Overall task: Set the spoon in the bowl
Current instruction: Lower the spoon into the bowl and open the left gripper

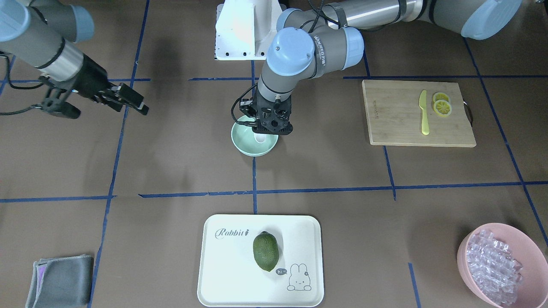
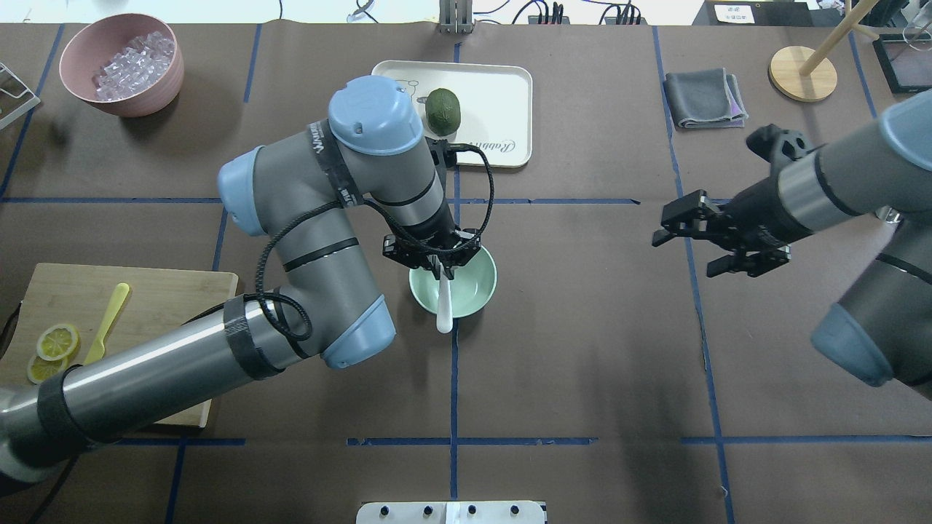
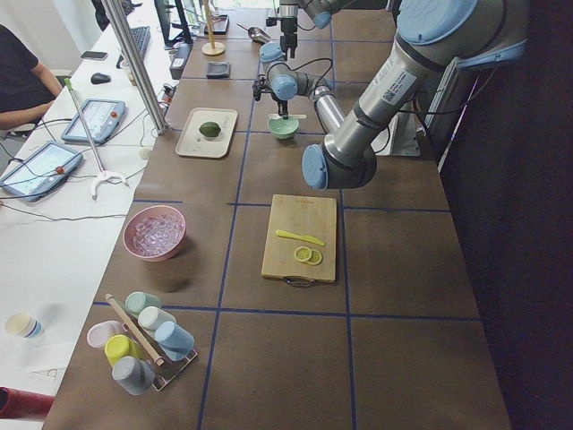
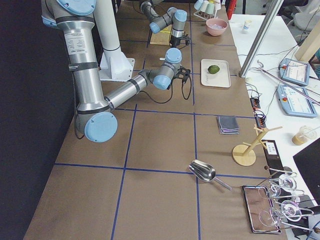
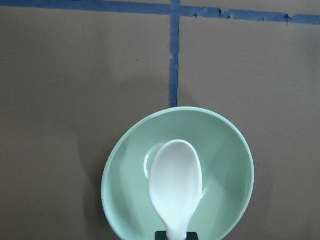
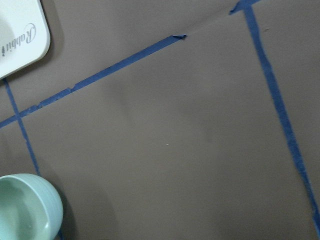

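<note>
One oval spoon (image 5: 175, 190), smooth round bowl (image 5: 227, 165)

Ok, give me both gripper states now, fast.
Left gripper: closed on the spoon, over the bowl.
Right gripper: open, holding nothing.

Brown table (image 1: 171, 162), blue tape lines (image 1: 325, 189) — mint bowl (image 1: 252, 152), cutting board (image 1: 398, 124), white tray (image 1: 227, 265), pink bowl (image 1: 463, 267), grey cloth (image 1: 60, 280).
</note>
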{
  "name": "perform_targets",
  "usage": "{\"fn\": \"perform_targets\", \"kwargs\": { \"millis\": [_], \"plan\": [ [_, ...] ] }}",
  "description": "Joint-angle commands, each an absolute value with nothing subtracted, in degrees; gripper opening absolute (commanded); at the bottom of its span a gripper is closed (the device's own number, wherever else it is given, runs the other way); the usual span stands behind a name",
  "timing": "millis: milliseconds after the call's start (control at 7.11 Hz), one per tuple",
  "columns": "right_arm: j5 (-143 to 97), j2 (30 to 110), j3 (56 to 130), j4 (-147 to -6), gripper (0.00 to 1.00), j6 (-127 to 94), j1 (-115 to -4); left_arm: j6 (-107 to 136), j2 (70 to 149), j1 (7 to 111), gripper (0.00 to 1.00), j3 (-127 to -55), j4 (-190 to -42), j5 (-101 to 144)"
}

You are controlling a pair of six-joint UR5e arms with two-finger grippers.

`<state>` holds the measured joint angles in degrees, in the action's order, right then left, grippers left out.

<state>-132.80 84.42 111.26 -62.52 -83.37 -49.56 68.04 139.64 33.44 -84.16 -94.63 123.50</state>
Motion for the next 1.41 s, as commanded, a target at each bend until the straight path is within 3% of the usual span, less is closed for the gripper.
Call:
{"fn": "perform_targets", "kwargs": {
  "millis": [0, 141, 281, 562, 703, 984, 1266],
  "plan": [
    [-133.2, 87.8, 111.7, -62.4, 1.00, -78.7, -50.9, 67.9, 140.7, 32.8, 0.08, -79.7, -99.4, 122.2],
    [-133.2, 87.9, 111.7, -62.4, 1.00, -78.7, -50.9, 67.8, 140.6, 31.7, 0.24, -79.1, -100.6, 120.6],
    [-133.2, 88.0, 111.6, -62.5, 1.00, -78.6, -51.0, 67.8, 140.6, 31.6, 0.66, -79.4, -100.5, 120.5],
    [-133.3, 88.8, 111.5, -62.5, 1.00, -76.7, -51.6, 67.8, 140.4, 31.9, 0.89, -80.6, -100.1, 120.5],
    [-134.0, 90.2, 111.5, -62.6, 1.00, -73.8, -53.4, 67.7, 139.5, 33.6, 0.89, -82.2, -99.8, 121.0],
    [-136.8, 94.7, 109.5, -63.2, 1.00, -60.6, -60.8, 65.4, 127.1, 39.1, 0.89, -95.1, -99.9, 124.6],
    [-137.1, 96.9, 103.2, -63.5, 1.00, -41.4, -69.6, 51.5, 116.3, 46.4, 0.90, -101.1, -99.8, 128.5]
  ]
}}
